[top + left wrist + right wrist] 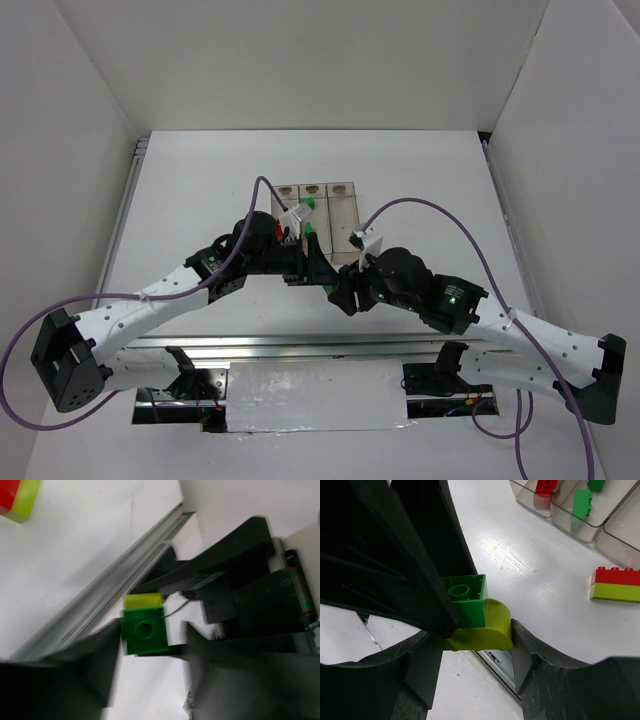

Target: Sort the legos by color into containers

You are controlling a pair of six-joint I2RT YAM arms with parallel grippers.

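Observation:
A green lego [467, 602] sits stuck on a yellow-green curved lego [490, 630], both held up between the two arms. My right gripper [470, 634] is shut on the yellow-green one. My left gripper [150, 636] has its jaws around the green lego [145, 630]. One finger [107, 655] lies against the green lego, while a thin white strip shows on the other side. The clear containers [620, 535] hold a red lego [545, 486] and two green ones [582, 501]. A red lego on a yellow-green one [615, 584] lies on the table beside them.
The two grippers [325, 275] meet just in front of the containers [335, 215], above the metal rail at the table's near edge [300, 345]. White walls close in the table on three sides. Purple cables loop over both arms.

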